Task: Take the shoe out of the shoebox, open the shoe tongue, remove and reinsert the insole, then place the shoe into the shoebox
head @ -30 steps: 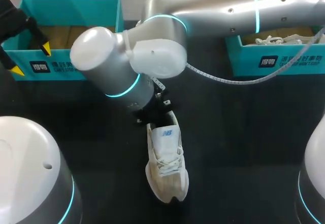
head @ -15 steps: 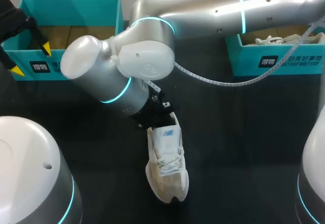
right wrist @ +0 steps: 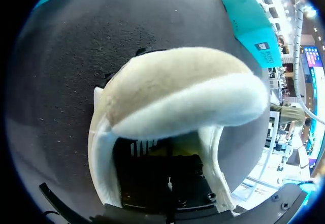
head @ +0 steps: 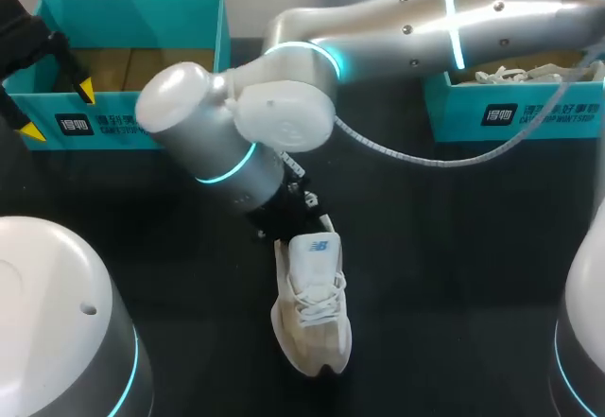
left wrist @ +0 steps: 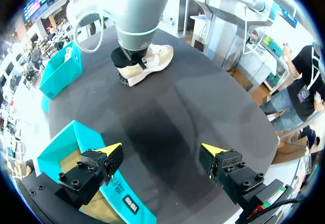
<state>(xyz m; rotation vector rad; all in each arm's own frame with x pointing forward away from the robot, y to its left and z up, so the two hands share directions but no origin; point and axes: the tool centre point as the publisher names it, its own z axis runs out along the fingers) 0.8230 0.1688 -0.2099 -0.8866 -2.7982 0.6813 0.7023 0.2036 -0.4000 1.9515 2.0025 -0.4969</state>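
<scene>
Right gripper (right wrist: 163, 170) partly out of sight; both boxes seen only in part.
Head view: right arm (head: 236, 138) covered the shoe's heel, its collar and part of the gripper. Right wrist view: gripper body dark inside the shoe's mouth, padded heel in front, toe and laces out of view; grip state and insole could not be told. Right shoebox (head: 529, 114) cut off at the right edge, far wall behind the arm; only a scrap of pale laces (head: 506, 77) showed inside, the rest hidden. Left gripper (head: 59, 111) cut off at the left edge, covering the near-left corner of the left shoebox (head: 132, 6).
</scene>
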